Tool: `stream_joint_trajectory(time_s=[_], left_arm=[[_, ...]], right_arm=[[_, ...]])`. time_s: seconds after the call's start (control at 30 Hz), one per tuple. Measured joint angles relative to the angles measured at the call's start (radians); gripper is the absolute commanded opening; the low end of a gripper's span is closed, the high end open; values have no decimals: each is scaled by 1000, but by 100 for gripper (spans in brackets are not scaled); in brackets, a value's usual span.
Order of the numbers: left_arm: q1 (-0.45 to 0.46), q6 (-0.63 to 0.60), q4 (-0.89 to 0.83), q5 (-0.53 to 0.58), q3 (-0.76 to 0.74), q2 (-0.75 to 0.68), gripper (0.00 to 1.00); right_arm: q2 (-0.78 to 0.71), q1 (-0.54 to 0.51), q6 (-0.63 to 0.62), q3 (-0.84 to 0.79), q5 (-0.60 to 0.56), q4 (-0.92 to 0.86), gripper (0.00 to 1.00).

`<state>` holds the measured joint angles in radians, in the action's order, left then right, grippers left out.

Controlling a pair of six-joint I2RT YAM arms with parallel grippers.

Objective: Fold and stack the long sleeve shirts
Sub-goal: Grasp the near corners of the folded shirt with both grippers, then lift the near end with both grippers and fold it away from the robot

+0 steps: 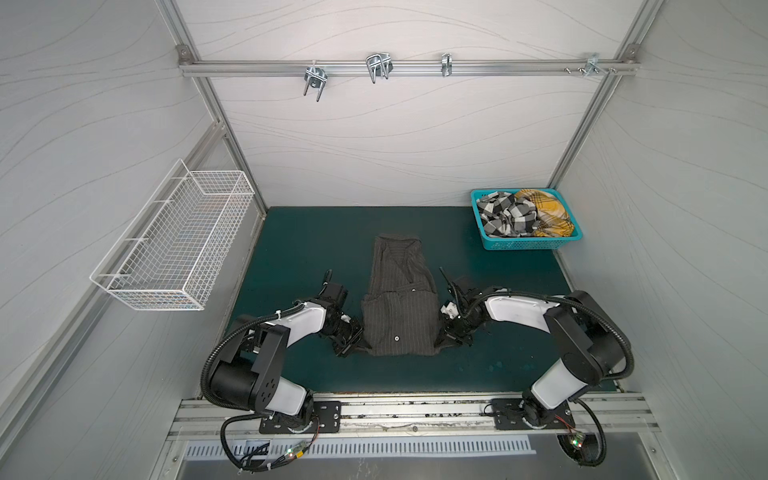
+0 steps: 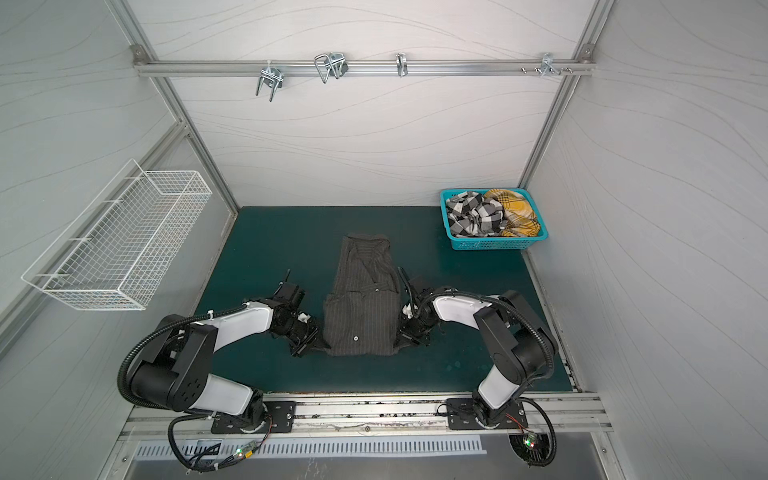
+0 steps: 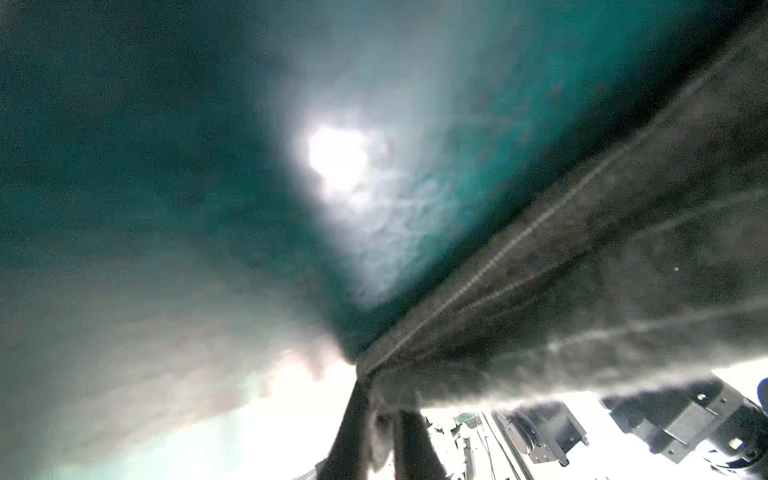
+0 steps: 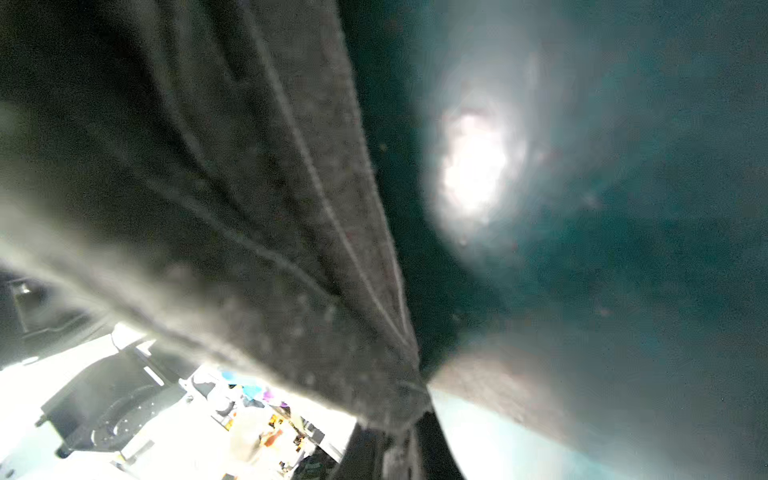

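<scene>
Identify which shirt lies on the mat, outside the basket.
The grey pinstriped shirt; the checked shirt and yellow plaid shirt lie bunched in the teal basket.

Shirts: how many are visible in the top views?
3. Grey pinstriped shirt on the green mat; checked shirt and yellow plaid shirt in the teal basket, where more may be hidden.

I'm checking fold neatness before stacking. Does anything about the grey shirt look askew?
Yes: on the grey shirt, the far half is narrower and diagonally creased, not squared with the wider near half. Nothing looks spilled or damaged.
</scene>
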<state>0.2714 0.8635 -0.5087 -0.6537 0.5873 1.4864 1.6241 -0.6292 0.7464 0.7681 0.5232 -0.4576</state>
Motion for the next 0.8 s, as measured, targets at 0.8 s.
stream_joint_trajectory(time_s=[0.8], left_arm=[[238, 76, -211, 79, -84, -560, 0]], right_arm=[[-480, -133, 49, -101, -46, -235, 0]])
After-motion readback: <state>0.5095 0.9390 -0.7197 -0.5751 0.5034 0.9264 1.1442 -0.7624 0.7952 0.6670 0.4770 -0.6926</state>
